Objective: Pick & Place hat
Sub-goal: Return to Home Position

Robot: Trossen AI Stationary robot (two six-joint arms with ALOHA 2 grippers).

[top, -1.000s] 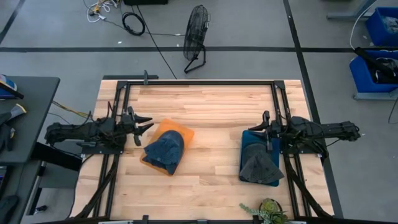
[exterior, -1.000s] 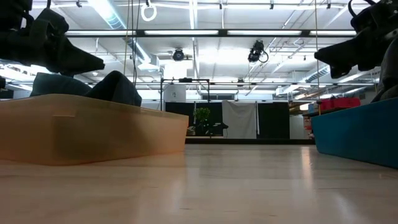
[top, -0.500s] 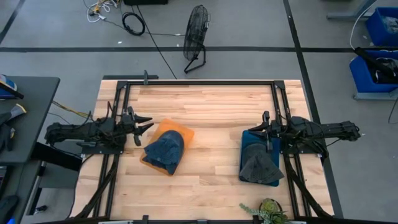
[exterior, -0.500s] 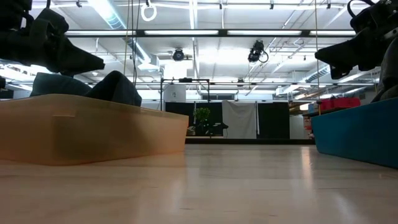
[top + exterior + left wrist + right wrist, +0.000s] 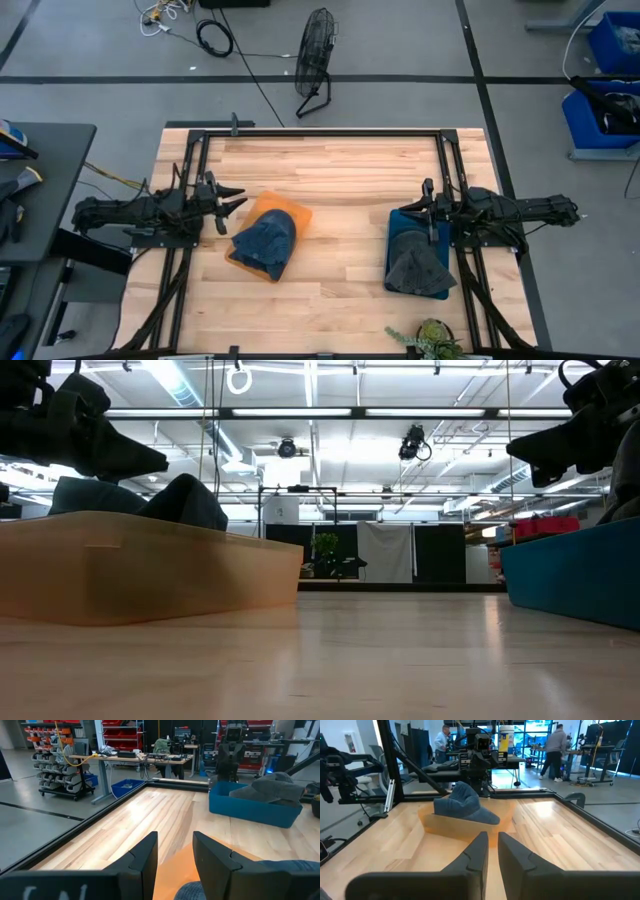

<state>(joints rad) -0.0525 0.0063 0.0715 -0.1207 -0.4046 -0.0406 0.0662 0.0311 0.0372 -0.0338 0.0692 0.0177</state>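
Observation:
A dark blue hat [image 5: 265,243] lies in an orange tray [image 5: 296,212] left of the table's middle, its near part spilling over the tray's near rim. A grey hat [image 5: 415,265] lies in a blue tray [image 5: 399,222] on the right. My left gripper [image 5: 235,197] hovers open above the table just left of the orange tray's far corner. My right gripper [image 5: 398,211] is shut and hovers at the blue tray's far left corner. The right wrist view shows the blue hat [image 5: 462,805] in the orange tray [image 5: 451,827] across the table.
Bare wood lies between the two trays and along the far half of the table. A small potted plant [image 5: 432,340] stands at the near edge, right of centre. Black frame rails [image 5: 320,131] border the table. People [image 5: 556,751] stand in the room beyond.

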